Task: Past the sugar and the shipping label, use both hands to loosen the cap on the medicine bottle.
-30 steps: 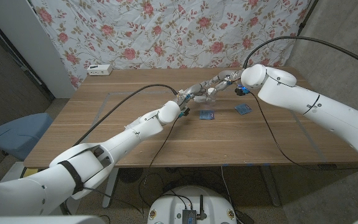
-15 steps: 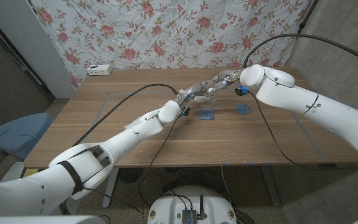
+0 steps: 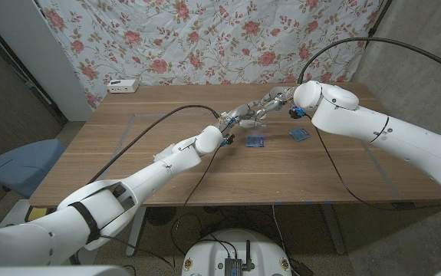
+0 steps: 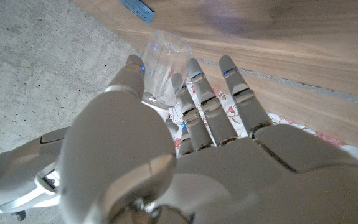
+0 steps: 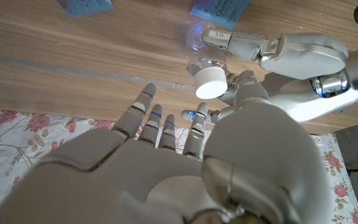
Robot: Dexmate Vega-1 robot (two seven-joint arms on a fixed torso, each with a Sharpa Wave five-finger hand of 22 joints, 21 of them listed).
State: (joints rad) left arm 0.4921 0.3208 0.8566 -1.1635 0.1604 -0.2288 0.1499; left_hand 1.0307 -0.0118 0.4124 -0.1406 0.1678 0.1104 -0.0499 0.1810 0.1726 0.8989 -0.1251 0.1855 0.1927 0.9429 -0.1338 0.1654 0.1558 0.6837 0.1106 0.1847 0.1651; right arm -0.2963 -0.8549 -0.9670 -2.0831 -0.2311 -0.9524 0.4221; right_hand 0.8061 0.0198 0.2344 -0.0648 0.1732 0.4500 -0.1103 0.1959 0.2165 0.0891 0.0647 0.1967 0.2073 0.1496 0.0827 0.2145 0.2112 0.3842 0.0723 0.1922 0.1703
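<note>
While your left hand [image 3: 236,117] grips the clear bottle [image 4: 164,64] past the blue packets [image 3: 255,141], its white cap [image 5: 208,82] faces your right hand [image 3: 275,100]. Those right fingers look spread just short of the cap, though contact is hard to judge.

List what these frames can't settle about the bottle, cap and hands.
- Head view: medicine bottle too small, crowded by left hand and right hand; grip unreadable.
- Left wrist view: clear bottle partly behind own fingers; cap hidden.
- Right wrist view: white cap shows end-on; how loose it sits is unclear.
- Blue packets: print too small.
</note>
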